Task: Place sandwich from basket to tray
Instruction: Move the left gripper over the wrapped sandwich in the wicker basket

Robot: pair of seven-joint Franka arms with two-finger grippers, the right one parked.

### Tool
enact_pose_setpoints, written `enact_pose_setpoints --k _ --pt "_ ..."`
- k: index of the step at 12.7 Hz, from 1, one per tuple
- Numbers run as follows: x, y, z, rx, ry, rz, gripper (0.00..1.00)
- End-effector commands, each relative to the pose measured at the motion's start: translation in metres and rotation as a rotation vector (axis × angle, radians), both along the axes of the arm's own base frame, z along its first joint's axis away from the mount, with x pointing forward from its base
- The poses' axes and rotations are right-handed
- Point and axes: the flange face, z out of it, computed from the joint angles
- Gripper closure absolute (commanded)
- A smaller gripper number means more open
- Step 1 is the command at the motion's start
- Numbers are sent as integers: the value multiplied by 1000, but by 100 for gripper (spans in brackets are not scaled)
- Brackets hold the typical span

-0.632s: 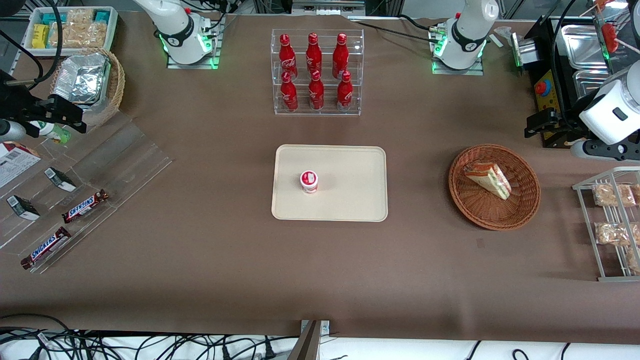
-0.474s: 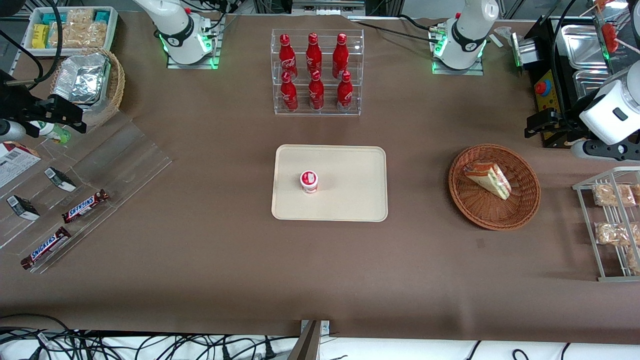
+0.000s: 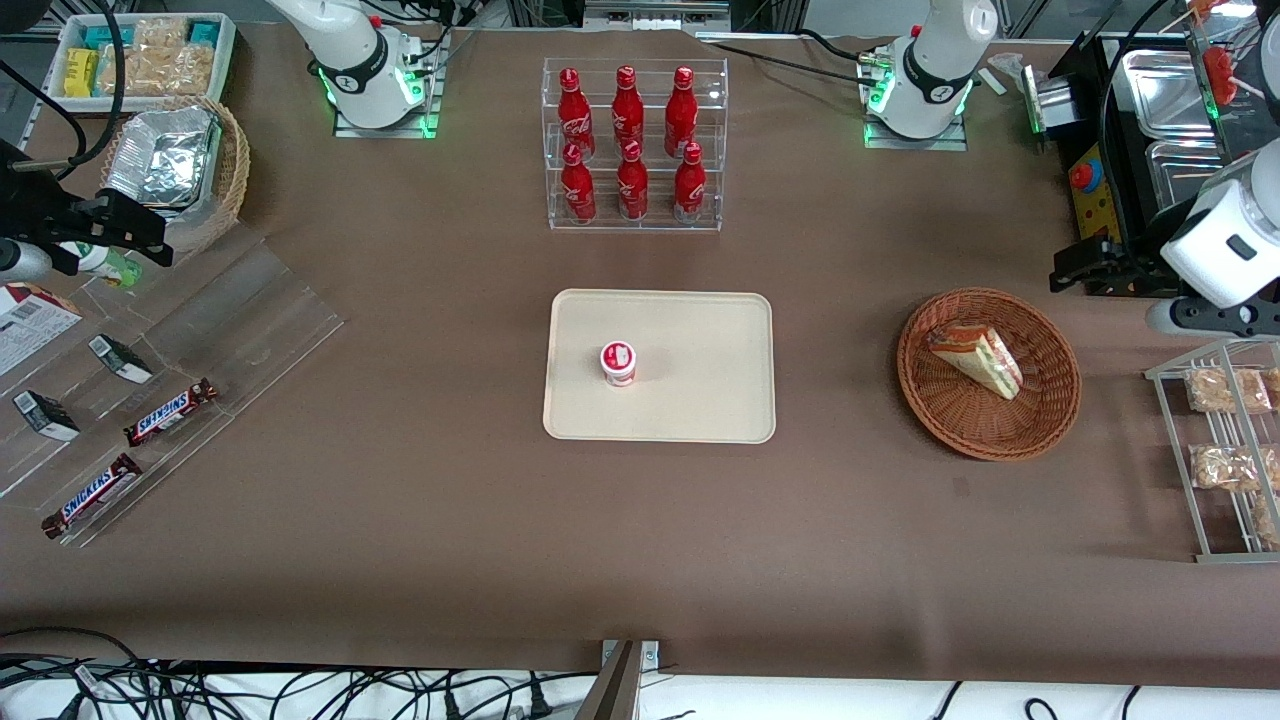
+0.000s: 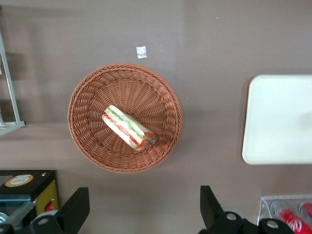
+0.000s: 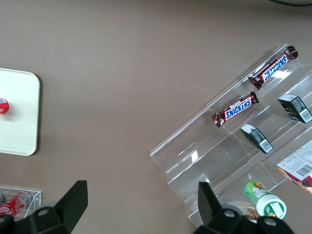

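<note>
Since approx half a sec ago the working arm has shifted a bit: in front view its white wrist and the dark end effector (image 3: 1085, 262) sit slightly closer to the front camera than before, w/ the basket (image 3: 1040, 425) as the landmark it hangs high beside, toward the working arm's end of the tabletop (image 3: 400, 520). Nothing else moved. The sandwich (image 3: 977, 359) lies in the basket, untouched; wrist view shows it (image 4: 127, 127) near the basket (image 4: 87, 102) centre, fingers (image 4: 73, 209) spread wide w/ nothing between. The tray (image 3: 700, 400) is well apart from the basket, toward the parked arm, carrying only a small red-lidded cup (image 3: 618, 362). So prob. early approach phase: no descent or grasp yet, transfer not begun.
</note>
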Motion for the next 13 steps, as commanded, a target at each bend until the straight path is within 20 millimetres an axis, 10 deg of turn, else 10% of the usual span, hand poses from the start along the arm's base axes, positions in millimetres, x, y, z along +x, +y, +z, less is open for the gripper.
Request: enact_pose_setpoints --k 1,13 --pt "-2 4 -33 58 5 92 0" --pt "-51 13 -193 161 -138 680 0"
